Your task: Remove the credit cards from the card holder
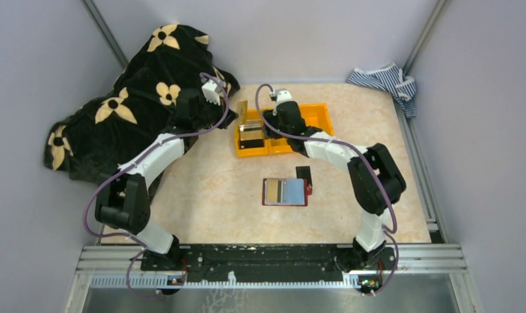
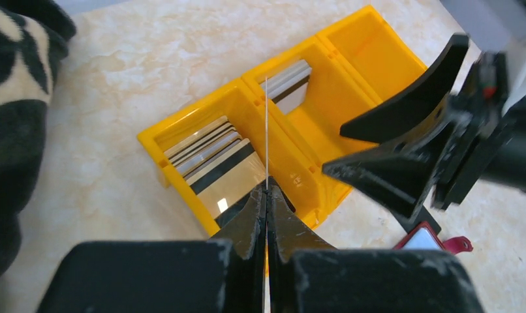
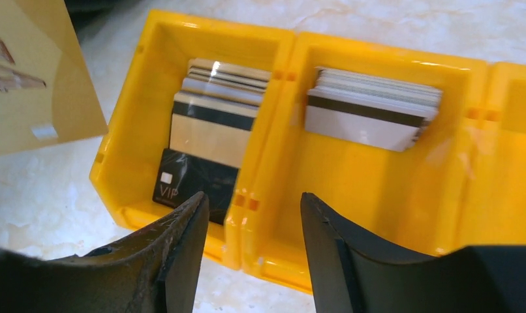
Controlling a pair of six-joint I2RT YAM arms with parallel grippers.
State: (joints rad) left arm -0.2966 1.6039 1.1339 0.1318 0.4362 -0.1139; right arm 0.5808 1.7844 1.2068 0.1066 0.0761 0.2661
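My right gripper (image 3: 254, 199) fingers spread apart above the yellow bin's (image 3: 371, 195) near wall, credit cards (image 3: 211, 130) stacked in its left compartment, black VIP card (image 3: 195, 182) nearest me, silver-grey cards (image 3: 371, 107) in the middle compartment, beige card (image 3: 32, 78) far left, outside the bin

card holder (image 2: 422, 236): in plain view on the table | gold card (image 3: 32, 72): cut by left edge, print blurred

My left arm (image 1: 157, 156) and right arm (image 1: 331, 151) were alike: smooth white shells joined by chunky black joints. A purple-grey cable (image 1: 86, 216) ran in loose loops along each. My left gripper (image 2: 267, 190) had matte black, wedge-shaped fingers (image 2: 247, 225) tapering to thin tips. My right gripper (image 3: 252, 199) wore the same black fingers (image 3: 182, 248), scuffed pale along the edges.
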